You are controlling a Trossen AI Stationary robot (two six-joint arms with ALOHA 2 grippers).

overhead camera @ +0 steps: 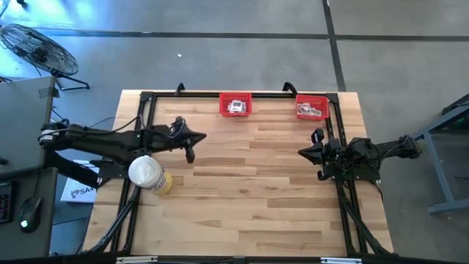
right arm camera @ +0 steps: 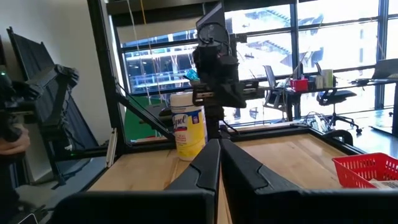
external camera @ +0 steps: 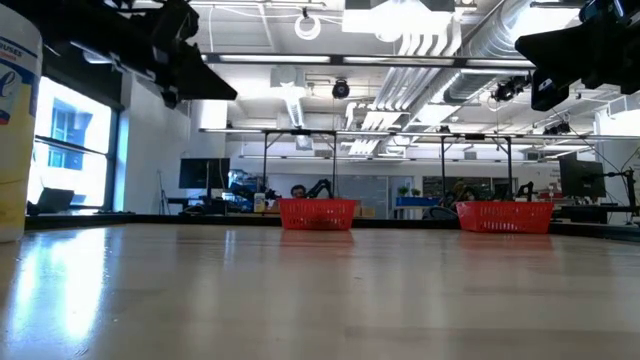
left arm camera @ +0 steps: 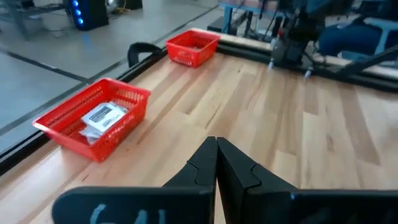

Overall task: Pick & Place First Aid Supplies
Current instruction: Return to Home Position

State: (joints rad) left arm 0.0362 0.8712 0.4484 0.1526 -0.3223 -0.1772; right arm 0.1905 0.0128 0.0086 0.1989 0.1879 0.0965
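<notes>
Red bins (left arm camera: 127, 121) hold packets (left arm camera: 102, 115) — left gripper (left arm camera: 216, 142) and right gripper (right arm camera: 219, 143), pinched together, empty, should retract smoothly over the counter (overhead camera: 249, 191).

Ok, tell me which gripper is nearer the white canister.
Left. The left gripper hangs just past the white canister, toward the middle of the table; the right gripper sits far across it, near the right edge.

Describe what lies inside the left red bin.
Inside the left red bin lie a few white packets with grey printed centres, overlapping in a small pile. How many lie beneath the top ones cannot be seen; they are covered.
</notes>
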